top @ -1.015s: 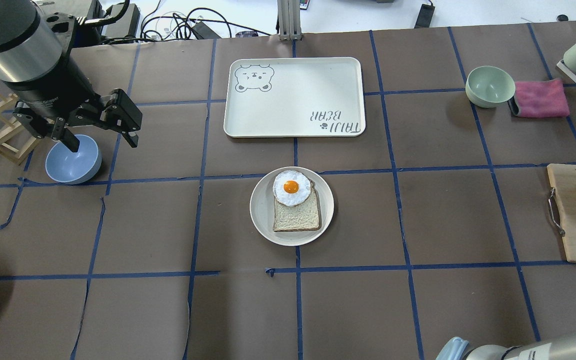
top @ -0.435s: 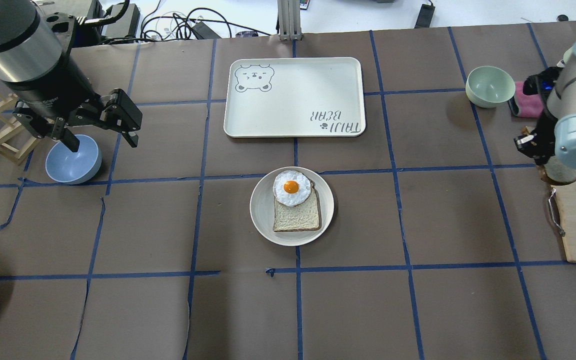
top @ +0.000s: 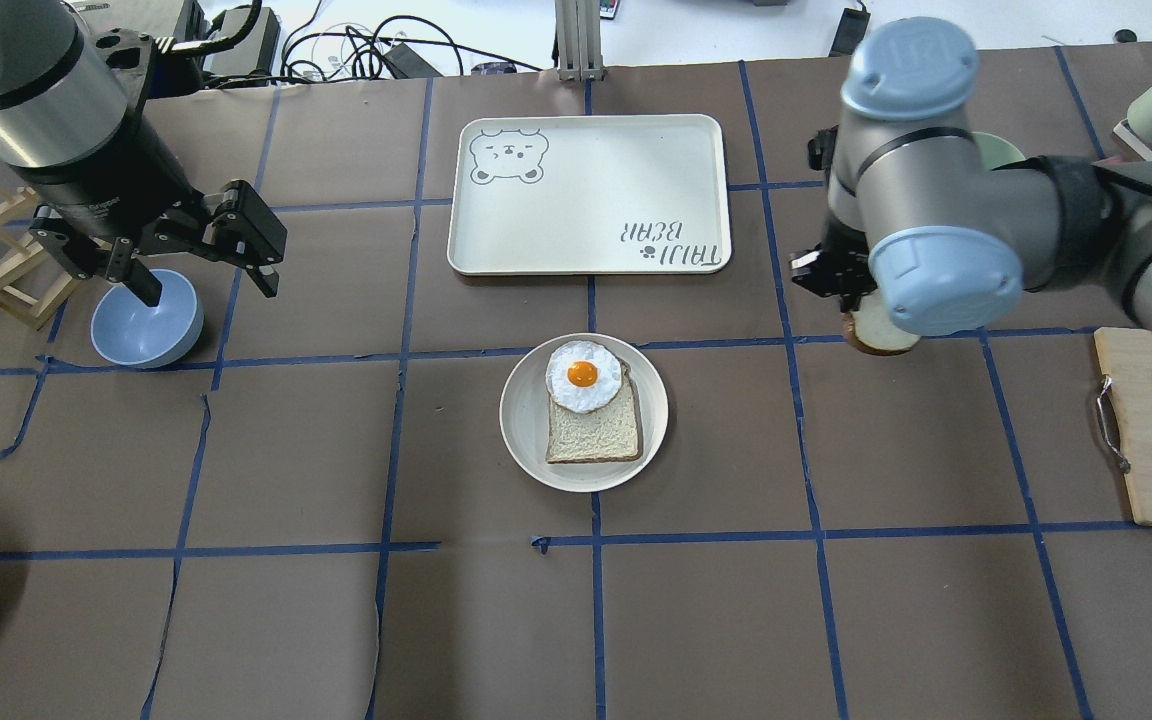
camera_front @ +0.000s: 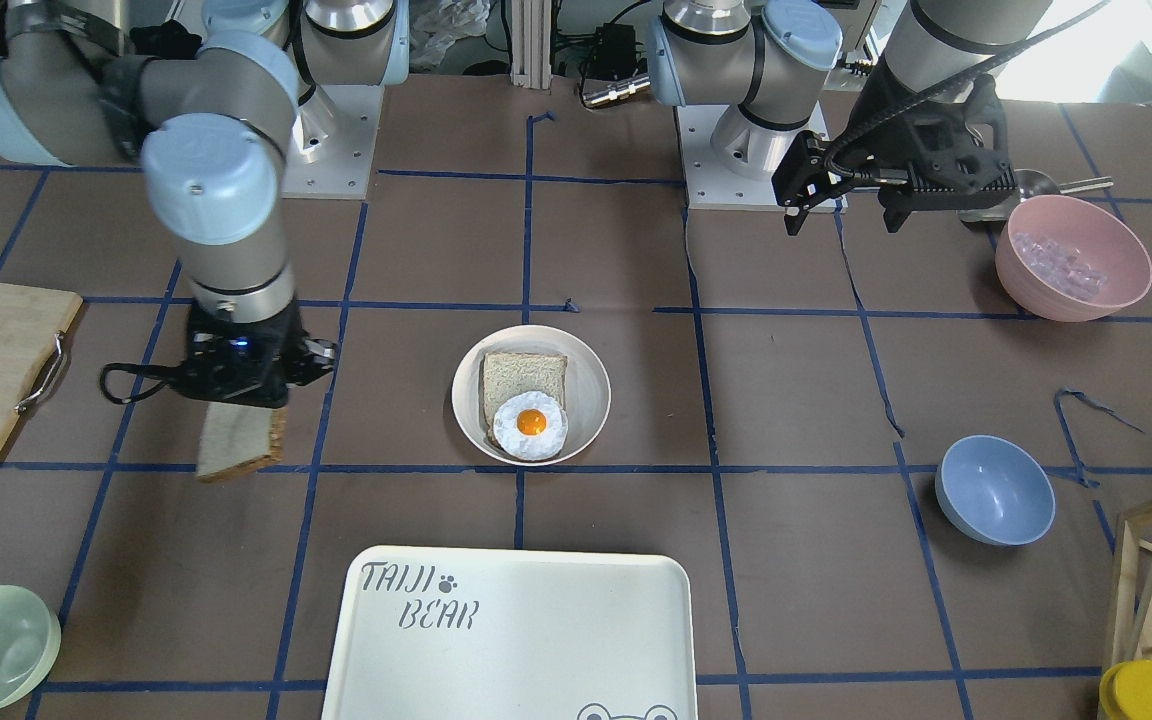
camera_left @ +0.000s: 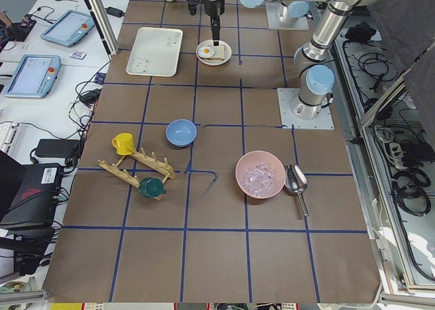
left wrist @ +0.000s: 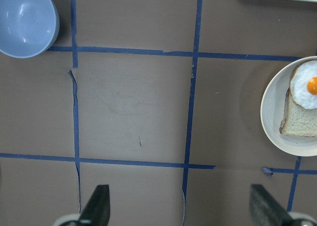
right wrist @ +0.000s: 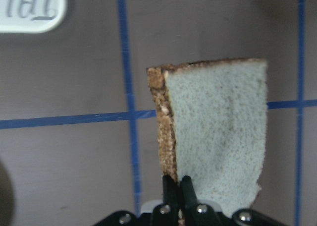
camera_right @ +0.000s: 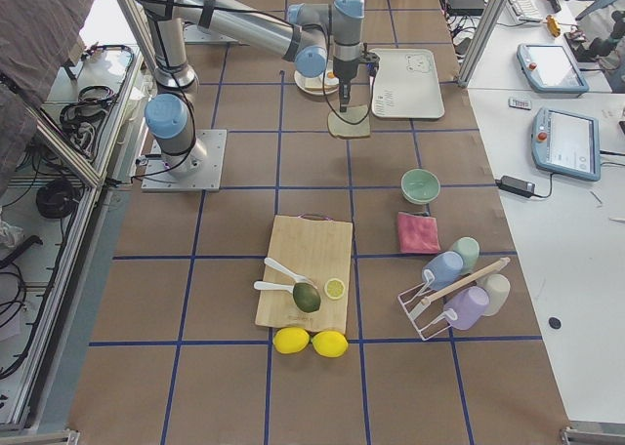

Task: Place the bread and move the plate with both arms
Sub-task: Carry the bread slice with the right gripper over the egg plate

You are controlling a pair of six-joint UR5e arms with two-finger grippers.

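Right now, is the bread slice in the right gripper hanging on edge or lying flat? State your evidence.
Hanging on edge: the bread dangles below the shut right gripper, which pinches it at one edge.

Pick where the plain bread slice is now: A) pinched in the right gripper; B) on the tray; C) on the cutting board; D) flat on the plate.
A: the right gripper is shut on the bread at its edge, away from the plate, which holds only the egg-topped slice.
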